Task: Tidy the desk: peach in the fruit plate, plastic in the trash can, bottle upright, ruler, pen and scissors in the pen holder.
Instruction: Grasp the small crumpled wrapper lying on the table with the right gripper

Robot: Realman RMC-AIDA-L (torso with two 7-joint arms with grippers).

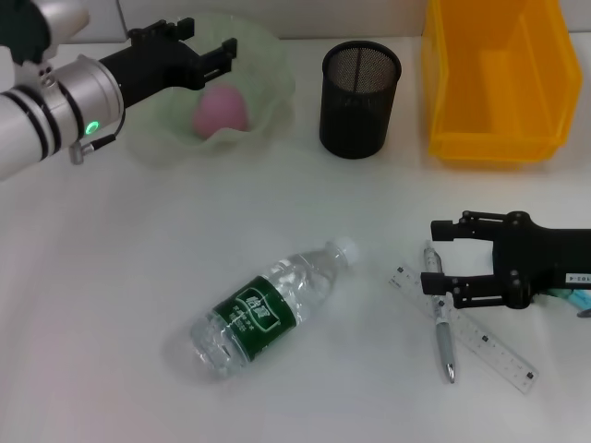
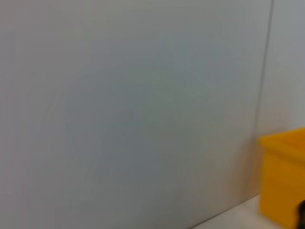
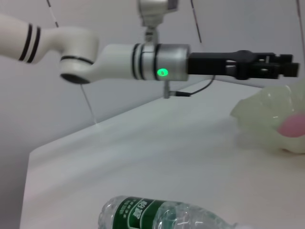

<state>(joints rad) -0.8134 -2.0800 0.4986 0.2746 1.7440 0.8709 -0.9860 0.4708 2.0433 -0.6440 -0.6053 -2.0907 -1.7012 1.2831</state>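
A pink peach [image 1: 220, 111] lies in the pale green fruit plate [image 1: 263, 69] at the back left. My left gripper [image 1: 208, 44] hovers open and empty just above the plate's back rim; it also shows in the right wrist view [image 3: 279, 67]. A clear water bottle [image 1: 272, 309] with a green label lies on its side mid-table, cap toward the right. My right gripper [image 1: 441, 256] is open, low over the table, its fingers either side of the top end of a silver pen [image 1: 443, 323]. A clear ruler [image 1: 471, 332] lies under the pen. A teal object [image 1: 574, 300], perhaps the scissors, peeks from under the right arm.
A black mesh pen holder [image 1: 360, 97] stands upright at the back centre. A yellow bin [image 1: 499, 83] stands at the back right, also in the left wrist view [image 2: 286, 176]. No plastic scrap shows. The right wrist view shows the bottle [image 3: 157, 214] and the plate [image 3: 267, 119].
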